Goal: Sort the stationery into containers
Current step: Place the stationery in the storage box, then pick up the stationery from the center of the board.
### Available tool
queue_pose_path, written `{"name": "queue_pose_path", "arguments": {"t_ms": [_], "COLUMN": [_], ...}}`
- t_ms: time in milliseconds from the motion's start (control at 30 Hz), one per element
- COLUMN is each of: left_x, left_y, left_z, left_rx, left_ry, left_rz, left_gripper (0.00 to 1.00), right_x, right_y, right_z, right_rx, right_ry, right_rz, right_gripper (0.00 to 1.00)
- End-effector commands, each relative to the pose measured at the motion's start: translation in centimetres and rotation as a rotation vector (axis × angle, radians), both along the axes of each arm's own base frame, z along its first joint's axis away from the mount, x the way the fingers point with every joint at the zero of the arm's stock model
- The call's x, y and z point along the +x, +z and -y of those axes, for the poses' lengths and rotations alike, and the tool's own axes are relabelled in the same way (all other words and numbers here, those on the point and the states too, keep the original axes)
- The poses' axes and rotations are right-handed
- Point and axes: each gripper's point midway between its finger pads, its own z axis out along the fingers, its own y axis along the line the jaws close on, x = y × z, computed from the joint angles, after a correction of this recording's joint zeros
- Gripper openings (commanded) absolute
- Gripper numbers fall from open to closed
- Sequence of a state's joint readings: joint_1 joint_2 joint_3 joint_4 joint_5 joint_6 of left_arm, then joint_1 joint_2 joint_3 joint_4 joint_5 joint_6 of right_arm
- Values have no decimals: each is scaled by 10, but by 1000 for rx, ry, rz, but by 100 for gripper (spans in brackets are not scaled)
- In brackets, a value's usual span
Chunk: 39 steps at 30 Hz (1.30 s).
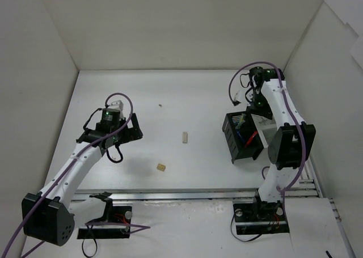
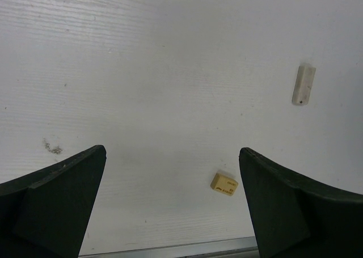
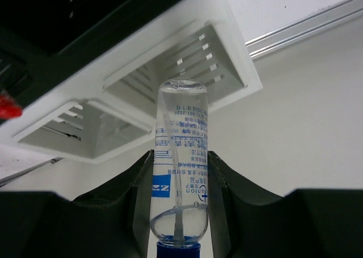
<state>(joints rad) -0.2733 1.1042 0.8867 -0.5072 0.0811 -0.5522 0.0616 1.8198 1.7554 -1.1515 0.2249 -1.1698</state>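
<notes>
My right gripper (image 3: 180,173) is shut on a clear white tube with blue print and a blue cap (image 3: 180,156), cap towards the wrist, held above the white slotted box (image 3: 187,71). The black mesh organiser (image 3: 85,20) lies just beyond it, with a red pen tip (image 3: 8,106) showing. In the top view the right gripper (image 1: 248,103) hangs over the organiser (image 1: 241,138) and the white box (image 1: 264,122). My left gripper (image 2: 172,173) is open and empty above the table. A beige eraser (image 2: 224,184) lies just inside its right finger, and a pale eraser block (image 2: 303,84) lies farther off.
In the top view the beige eraser (image 1: 161,166) and the pale block (image 1: 184,136) lie mid-table between the arms. A metal rail (image 1: 198,194) runs along the near edge. White walls (image 1: 45,71) enclose the table on three sides.
</notes>
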Motion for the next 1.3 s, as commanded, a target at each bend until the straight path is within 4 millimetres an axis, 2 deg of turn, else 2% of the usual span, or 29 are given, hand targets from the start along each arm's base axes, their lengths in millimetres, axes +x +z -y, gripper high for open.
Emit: {"name": "queue_pose_path", "arguments": {"t_ms": [0, 100, 133, 200, 233, 333, 433, 500, 567, 667, 767, 833, 867, 900, 933, 967, 1000, 1067, 1100, 1133, 1167, 1200, 1233, 1267], "left_x": [4, 5, 5, 4, 4, 5, 3, 2, 0, -4, -7, -7, -10, -9, -9, -10, -11, -12, -13, -14, -13, -14, -18, -15], "left_y": [8, 7, 7, 7, 6, 4, 3, 4, 7, 10, 7, 6, 5, 5, 8, 8, 11, 14, 18, 19, 21, 27, 27, 29], "left_z": [9, 11, 12, 17, 17, 17, 19, 20, 25, 37, 45, 50, 56, 57, 61, 62, 66, 64, 65, 63, 58, 56, 55, 48], "left_rx": [-4, 10, 7, 0, -1, 1, 1, -3, -9, -28, -32, -31, -31, -30, -31, -25, -24, -10, -8, -4, 10, 6, 10, 32], "left_ry": [-50, -60, -67, -92, -93, -92, -105, -112, -144, -216, -253, -264, -286, -286, -299, -302, -313, -306, -305, -294, -270, -259, -258, -226], "left_rz": [25, 26, 25, 30, 28, 35, 40, 47, 72, 102, 107, 101, 101, 103, 112, 114, 122, 132, 145, 146, 155, 174, 177, 192], "left_gripper": [100, 100, 100, 100, 100, 100, 100, 100, 100, 100, 100, 100, 100, 100, 100, 100, 100, 100, 100, 100, 100, 100, 100, 100], "right_x": [6, 13, 15, 19, 18, 20, 23, 23, 24, 23, 24, 35, 36, 49, 51, 60, 64, 60, 64, 56, 54, 46, 48, 38], "right_y": [-9, -14, -14, -11, -12, -8, 9, 28, 53, 84, 108, 119, 129, 140, 149, 162, 171, 169, 160, 161, 152, 131, 117, 103], "right_z": [12, 14, 14, 15, 14, 15, 18, 14, 8, -13, -42, -71, -81, -100, -117, -137, -149, -184, -205, -222, -235, -266, -266, -289], "right_rx": [-62, -72, -77, -77, -76, -81, -107, -103, -81, -34, 70, 183, 267, 365, 477, 635, 743, 1027, 1133, 1234, 1260, 1283, 1232, 1237], "right_ry": [-16, -33, -36, -46, -43, -36, -54, -54, -67, -60, -69, -58, -120, -136, -161, -264, -329, -511, -521, -562, -548, -501, -535, -541], "right_rz": [-25, -5, 4, 39, 44, 88, 171, 234, 322, 439, 571, 662, 733, 819, 858, 931, 972, 922, 904, 883, 882, 858, 899, 861], "right_gripper": [32, 37, 47, 56, 71, 74, 75, 76, 97, 98, 98, 98, 98, 98, 98, 98, 98, 98, 98, 98, 98, 98, 98, 98]}}
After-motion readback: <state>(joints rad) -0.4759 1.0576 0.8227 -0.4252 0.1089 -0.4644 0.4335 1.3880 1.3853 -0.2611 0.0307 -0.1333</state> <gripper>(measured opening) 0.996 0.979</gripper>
